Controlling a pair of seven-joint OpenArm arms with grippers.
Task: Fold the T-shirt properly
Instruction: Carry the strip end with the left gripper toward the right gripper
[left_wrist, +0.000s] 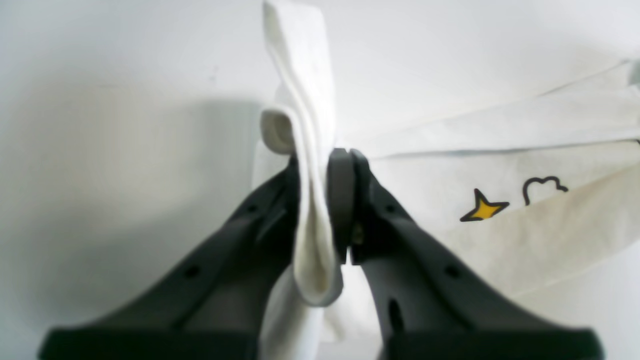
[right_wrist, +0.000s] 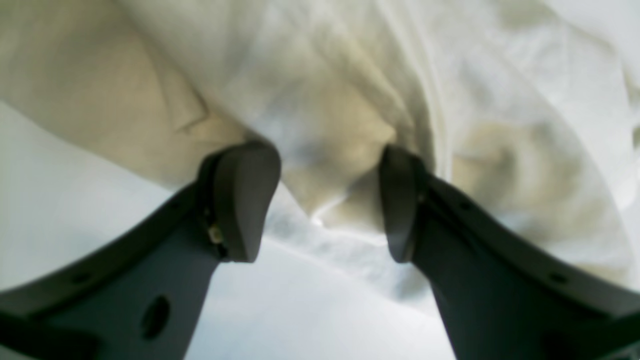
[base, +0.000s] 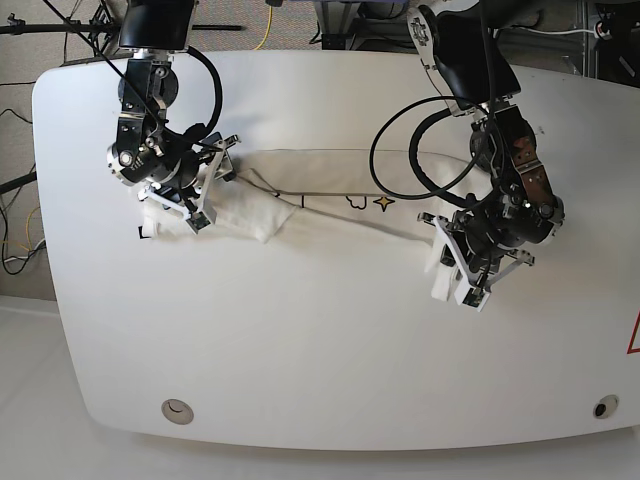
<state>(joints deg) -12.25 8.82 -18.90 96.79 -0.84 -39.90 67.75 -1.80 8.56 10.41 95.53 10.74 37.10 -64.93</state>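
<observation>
While the left hand pinches a T-shirt fold, the right hand gapes over cloth.

T-shirt matt white cloth; table smooth white.

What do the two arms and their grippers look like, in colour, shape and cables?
Both arms are black with bare metal parts at the joints. A thick black cable loops beside each one. The left gripper has two dark, matte, curved fingers with small holes and flat grey pads. The right gripper is the same shape. White frame pieces sit around each wrist in the base view.
</observation>
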